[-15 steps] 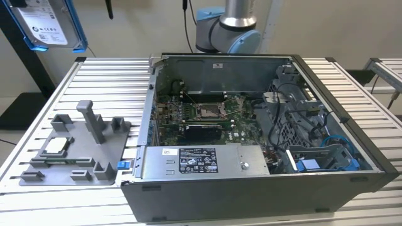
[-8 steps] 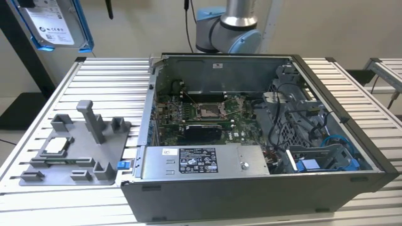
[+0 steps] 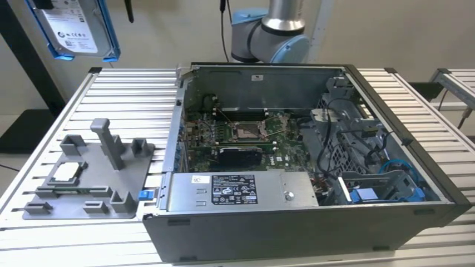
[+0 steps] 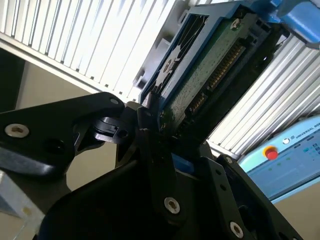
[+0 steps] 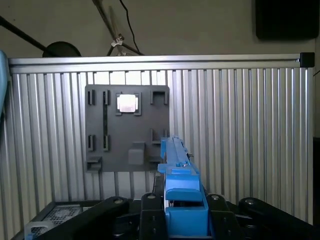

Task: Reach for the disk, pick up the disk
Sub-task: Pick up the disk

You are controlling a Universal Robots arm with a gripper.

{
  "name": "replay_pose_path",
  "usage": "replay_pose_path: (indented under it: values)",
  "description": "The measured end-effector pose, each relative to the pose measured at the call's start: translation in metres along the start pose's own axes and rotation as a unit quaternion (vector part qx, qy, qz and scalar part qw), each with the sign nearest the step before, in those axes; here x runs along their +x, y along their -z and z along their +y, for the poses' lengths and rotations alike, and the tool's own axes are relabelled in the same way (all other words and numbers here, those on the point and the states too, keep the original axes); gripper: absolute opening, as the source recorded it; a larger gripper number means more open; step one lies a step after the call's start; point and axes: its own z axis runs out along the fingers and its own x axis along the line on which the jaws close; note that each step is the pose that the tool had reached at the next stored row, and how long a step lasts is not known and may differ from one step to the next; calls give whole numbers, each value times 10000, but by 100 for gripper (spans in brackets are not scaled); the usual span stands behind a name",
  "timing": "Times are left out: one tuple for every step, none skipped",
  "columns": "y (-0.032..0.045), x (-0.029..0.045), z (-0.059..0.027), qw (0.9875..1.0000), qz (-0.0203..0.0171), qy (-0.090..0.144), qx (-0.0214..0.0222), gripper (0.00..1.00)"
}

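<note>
Disk (image 3: pixel 78 30) held high, at the exterior view's top left, above the table (image 3: pixel 415 94) | gripper (image 4: pixel 151 121) seen clamped shut on the disk's blue-framed edge in the second wrist view | case (image 3: pixel 297 236) left well apart

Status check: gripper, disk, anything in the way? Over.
Gripper shut on the disk, at its edge. Disk held in the air, off the table, exterior view's upper left. Grey fixture plate and open computer case apart from it.
</note>
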Motion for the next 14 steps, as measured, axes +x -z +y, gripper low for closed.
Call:
replay_pose_path:
  values:
    - [0,-1,-22,10000,0,0,0,0]
    - [1,-2,-44,10000,0,0,0,0]
    - [1,-4,-65,10000,0,0,0,0]
    - [1,-5,-86,10000,0,0,0,0]
    - [1,-6,-108,10000,0,0,0,0]
    - [2,-7,-131,10000,0,0,0,0]
    - [2,-9,-153,10000,0,0,0,0]
    - [2,-10,-177,10000,0,0,0,0]
    - [3,-11,-201,10000,0,0,0,0]
    - [3,-13,-224,10000,0,0,0,0]
    - [3,-14,-246,10000,0,0,0,0]
    - [4,-15,-270,10000,0,0,0,0]
    - [4,-16,-293,10000,0,0,0,0]
    - [4,-18,-314,10000,0,0,0,0]
